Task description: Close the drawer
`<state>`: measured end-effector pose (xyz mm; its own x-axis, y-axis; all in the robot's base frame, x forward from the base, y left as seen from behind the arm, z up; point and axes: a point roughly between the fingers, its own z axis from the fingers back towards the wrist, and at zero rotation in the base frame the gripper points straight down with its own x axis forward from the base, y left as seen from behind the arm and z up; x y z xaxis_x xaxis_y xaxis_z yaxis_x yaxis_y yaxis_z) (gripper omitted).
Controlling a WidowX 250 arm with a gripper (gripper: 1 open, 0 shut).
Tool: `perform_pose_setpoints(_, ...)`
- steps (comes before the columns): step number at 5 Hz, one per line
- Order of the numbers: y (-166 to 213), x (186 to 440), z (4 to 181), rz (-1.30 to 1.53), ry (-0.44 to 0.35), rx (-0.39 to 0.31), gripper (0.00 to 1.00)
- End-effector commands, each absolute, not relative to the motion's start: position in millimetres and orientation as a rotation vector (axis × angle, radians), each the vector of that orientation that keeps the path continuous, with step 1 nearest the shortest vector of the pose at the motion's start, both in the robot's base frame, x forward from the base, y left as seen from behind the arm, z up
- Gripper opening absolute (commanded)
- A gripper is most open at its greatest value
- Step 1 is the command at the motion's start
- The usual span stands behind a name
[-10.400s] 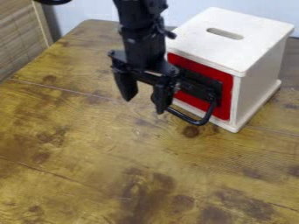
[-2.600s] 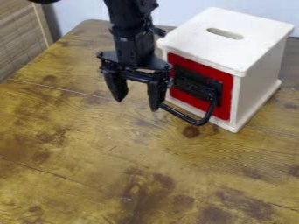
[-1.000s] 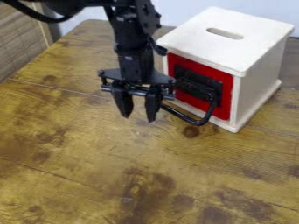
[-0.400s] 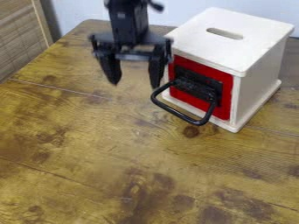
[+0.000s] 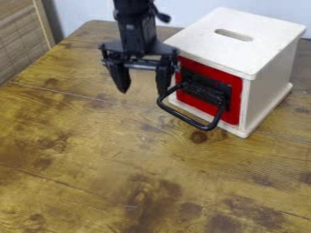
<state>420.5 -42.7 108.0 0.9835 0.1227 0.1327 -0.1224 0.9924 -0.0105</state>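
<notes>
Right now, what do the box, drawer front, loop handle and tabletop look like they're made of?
Box: pale unfinished wood or plywood, matte, faint grain, with a cream top.
Drawer front: smooth red face, probably painted wood or plastic, with a black panel.
Loop handle: black, thin, slight sheen; plastic or coated metal, can't tell which.
Table: worn, stained wooden planks with visible grain and seams.

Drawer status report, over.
Gripper open, empty, left of box. Drawer looks nearly flush, handle sticking out. Nothing blocking it.
</notes>
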Motion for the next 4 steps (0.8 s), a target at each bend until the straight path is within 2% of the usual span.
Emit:
perform_pose_setpoints(1,-38.2,421.3,133.4,0.116,-0.159,0.003,1.00)
perform_pose_setpoints(2,-41.6,424.3,142.9,0.088,-0.182,-0.006,1.00)
perform_pose_setpoints(3,-43.7,409.6,148.3,0.150,-0.181,0.000,0.00)
perform_pose_setpoints(4,-48.9,405.1,160.9,0.096,-0.212,-0.016,1.00)
